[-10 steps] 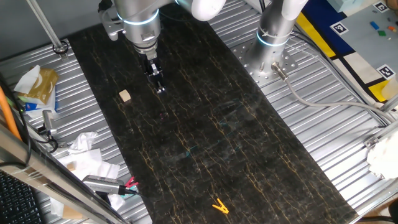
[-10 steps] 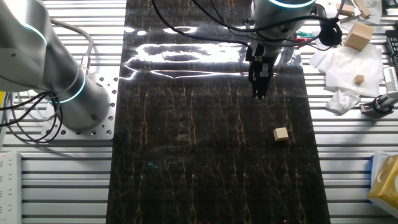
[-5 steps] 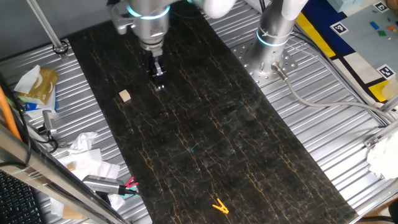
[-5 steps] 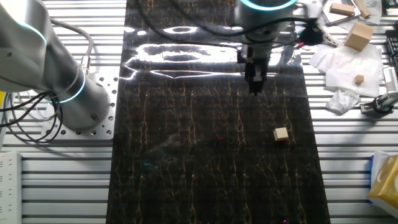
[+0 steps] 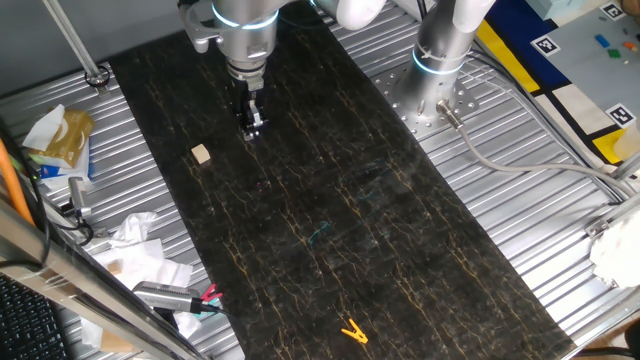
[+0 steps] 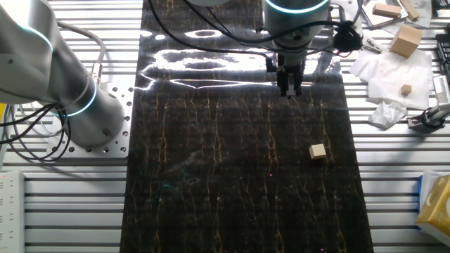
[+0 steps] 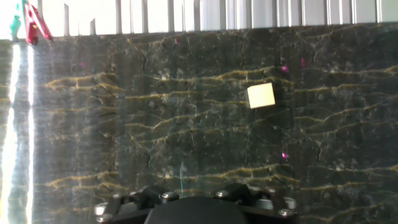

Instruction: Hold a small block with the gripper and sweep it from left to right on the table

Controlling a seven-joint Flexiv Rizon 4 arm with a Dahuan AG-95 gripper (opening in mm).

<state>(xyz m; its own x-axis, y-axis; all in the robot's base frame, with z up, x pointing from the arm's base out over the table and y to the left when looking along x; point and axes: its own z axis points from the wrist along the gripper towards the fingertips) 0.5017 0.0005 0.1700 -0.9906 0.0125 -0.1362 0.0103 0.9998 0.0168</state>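
The small block [image 5: 201, 153] is a pale tan cube lying loose on the black gold-veined table [image 5: 360, 210], near its left edge. It also shows in the other fixed view [image 6: 318, 151] and in the hand view [image 7: 261, 95]. The black gripper [image 5: 252, 128] hangs from the silver arm with the blue ring, above the table and to the right of and beyond the block. It touches nothing and holds nothing. In the other fixed view the gripper [image 6: 290, 88] is well beyond the block. Its jaws appear apart and empty.
A yellow clip [image 5: 352, 331] lies at the near end of the slab. A second arm's base [image 5: 440, 65] stands on the ribbed metal to the right. Crumpled paper, packets and tools [image 5: 135, 250] lie along the left side. A red clip [image 7: 34, 25] is at the hand view's top left.
The gripper has stayed in about the same place above the table. The block has not moved.
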